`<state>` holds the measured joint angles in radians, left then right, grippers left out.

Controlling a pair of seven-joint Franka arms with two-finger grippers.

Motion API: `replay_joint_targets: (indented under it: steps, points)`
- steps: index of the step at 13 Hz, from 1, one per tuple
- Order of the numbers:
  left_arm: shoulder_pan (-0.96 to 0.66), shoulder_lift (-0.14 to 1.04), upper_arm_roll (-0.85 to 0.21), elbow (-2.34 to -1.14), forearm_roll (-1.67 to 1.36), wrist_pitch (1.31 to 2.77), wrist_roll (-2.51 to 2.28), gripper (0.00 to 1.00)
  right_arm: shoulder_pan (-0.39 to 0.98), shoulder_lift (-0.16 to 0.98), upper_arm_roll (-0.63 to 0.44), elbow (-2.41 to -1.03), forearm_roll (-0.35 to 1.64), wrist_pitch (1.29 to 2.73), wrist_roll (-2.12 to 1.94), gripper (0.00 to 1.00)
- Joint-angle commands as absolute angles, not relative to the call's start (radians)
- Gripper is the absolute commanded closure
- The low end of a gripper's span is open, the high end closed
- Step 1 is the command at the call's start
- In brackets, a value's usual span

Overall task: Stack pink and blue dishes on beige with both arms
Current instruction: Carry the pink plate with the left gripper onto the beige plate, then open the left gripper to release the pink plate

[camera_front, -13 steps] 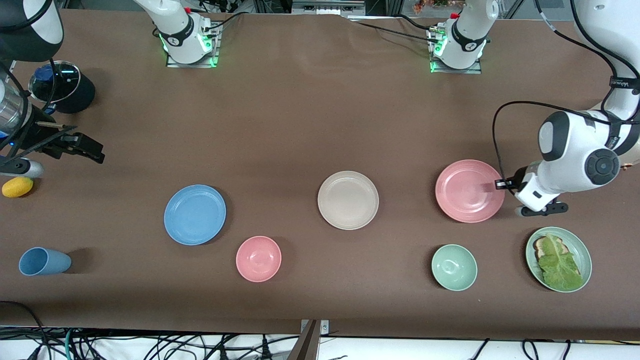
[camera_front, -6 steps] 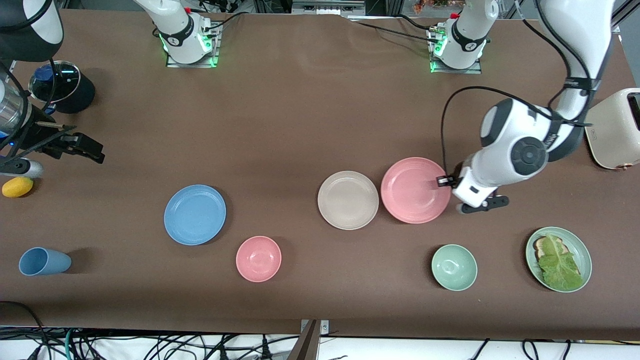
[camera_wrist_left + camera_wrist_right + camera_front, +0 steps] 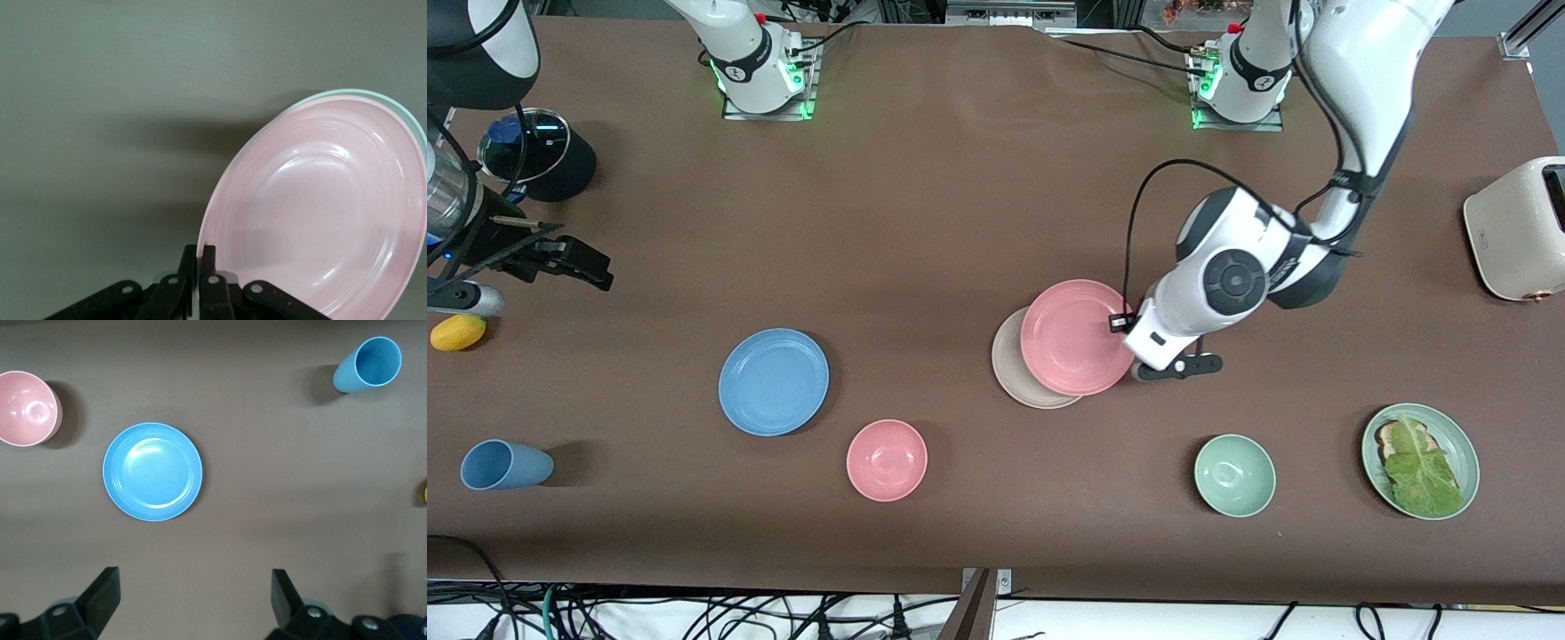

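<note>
1. Left arm reaches from its base down over the middle of the tabletop point(image 3: 960, 204), elbow raised, wrist bent toward the plates; left end effector point(image 3: 1120, 324) is clamped on the rim of the pink plate point(image 3: 1074, 338), fingers point(image 3: 207, 263) pressed together on the edge.
2. Pink plate is carried over the beige plate point(image 3: 1009, 369), covering most of it; it sits offset toward the left arm's end, so a crescent of beige shows.
3. Right arm waits at its own end of the tabletop; right end effector point(image 3: 193, 597) hangs above the tabletop with fingers spread apart, holding nothing.
4. Blue plate point(image 3: 774, 381) lies flat on the tabletop, well apart from the beige plate, toward the right arm's end.
</note>
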<state>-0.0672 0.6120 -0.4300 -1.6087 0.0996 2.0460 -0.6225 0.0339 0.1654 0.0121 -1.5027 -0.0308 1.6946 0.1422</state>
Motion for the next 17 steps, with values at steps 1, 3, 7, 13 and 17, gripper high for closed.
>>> replay_joint_targets:
  steps: [1, 3, 7, 13, 17]
  points:
    - [-0.094, 0.678, -0.419, -1.542, 0.191, 2.031, -0.653, 1.00, 0.025, 0.161, 0.018, -1.493, -0.012, 1.689, 0.127, 0.00]
    - [-0.110, 0.696, -0.419, -1.519, 0.221, 2.037, -0.673, 1.00, 0.023, 0.166, 0.017, -1.493, -0.014, 1.690, 0.124, 0.00]
    - [-0.143, 0.727, -0.414, -1.503, 0.244, 2.080, -0.725, 1.00, -0.003, 0.173, 0.018, -1.493, -0.009, 1.695, 0.078, 0.00]
    - [-0.155, 0.739, -0.402, -1.499, 0.265, 2.098, -0.739, 0.23, -0.005, 0.170, 0.017, -1.488, 0.021, 1.701, 0.095, 0.00]
    - [-0.121, 0.726, -0.402, -1.499, 0.307, 2.091, -0.742, 0.00, -0.005, 0.175, 0.018, -1.489, 0.020, 1.709, 0.095, 0.00]
